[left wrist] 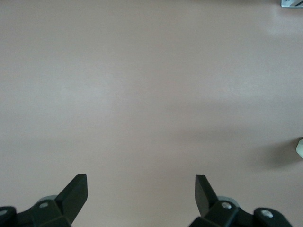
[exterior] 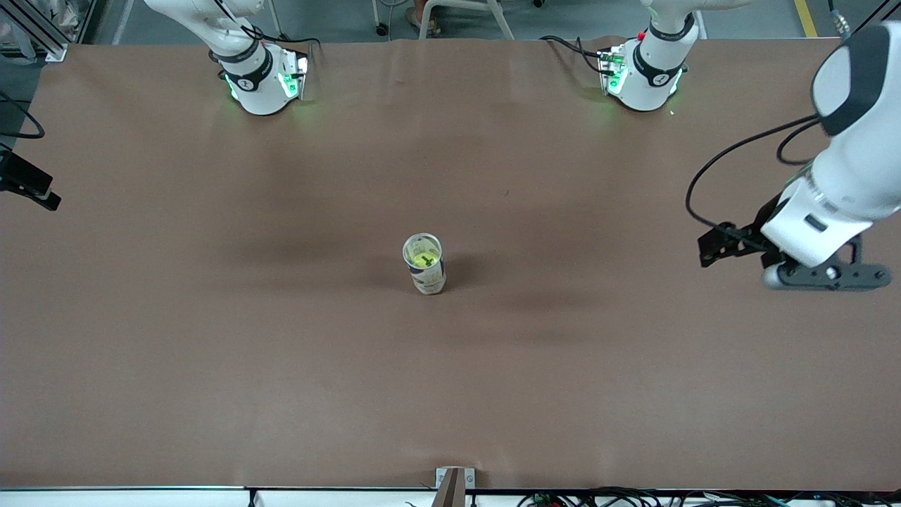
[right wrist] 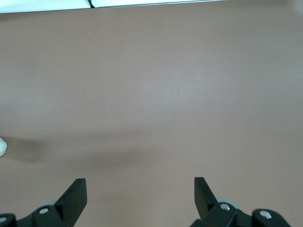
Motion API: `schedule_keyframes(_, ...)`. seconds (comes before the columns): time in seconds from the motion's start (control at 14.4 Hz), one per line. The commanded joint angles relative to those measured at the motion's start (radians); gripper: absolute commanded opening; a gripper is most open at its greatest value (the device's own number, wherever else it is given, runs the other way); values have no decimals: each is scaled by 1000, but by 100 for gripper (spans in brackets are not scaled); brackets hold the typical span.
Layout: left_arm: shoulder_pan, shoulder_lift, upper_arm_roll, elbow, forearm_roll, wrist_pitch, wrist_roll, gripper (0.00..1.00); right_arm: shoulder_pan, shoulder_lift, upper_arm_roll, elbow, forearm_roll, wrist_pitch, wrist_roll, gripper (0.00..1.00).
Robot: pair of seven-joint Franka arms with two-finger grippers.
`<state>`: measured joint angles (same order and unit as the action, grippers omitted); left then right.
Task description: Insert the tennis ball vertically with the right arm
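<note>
Front view: one can (exterior: 424,265), one ball (exterior: 424,260) inside.

I see a matt brown table (exterior: 211,352) covering, smooth like paper, a clear glossy plastic canister (exterior: 424,265), and glossy white arm shells.

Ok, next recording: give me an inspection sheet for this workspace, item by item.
Surface: brown table, bare apart from the can.
Job's things: tennis ball inside upright clear can mid-table.
Clutter: nothing seen.
Grippers: left gripper open, empty, over the table's left-arm end; right gripper open, empty, over bare table.
Cables: black cable looping off the left arm; more along the table's near edge.
Surroundings: grey floor, chair legs.
</note>
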<state>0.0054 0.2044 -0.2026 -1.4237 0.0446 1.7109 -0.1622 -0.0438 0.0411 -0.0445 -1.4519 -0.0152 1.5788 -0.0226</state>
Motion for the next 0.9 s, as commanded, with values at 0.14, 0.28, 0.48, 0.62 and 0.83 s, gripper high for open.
schedule_keyframes(0.14, -74, -146, 87, -46, 20, -135, -20, 100, 13, -154, -14, -243, -5, 142, -5, 100)
schedule_keyframes(0.28, -111, -190, 120, -73, 18, -184, -5, 100, 13, -161, -14, -246, -5, 127, -7, 100)
schedule_keyframes(0.48, -104, -206, 126, -98, -3, -215, 29, 100, 15, -156, -11, -239, -5, 118, -7, 100)
schedule_keyframes(0.62, -94, -221, 124, -132, -20, -217, 39, 100, 13, -155, -12, -234, -5, 127, -8, 100)
schedule_keyframes(0.83, -94, -235, 126, -153, -37, -203, 47, 100, 8, -153, -12, -229, -3, 93, 3, 100)
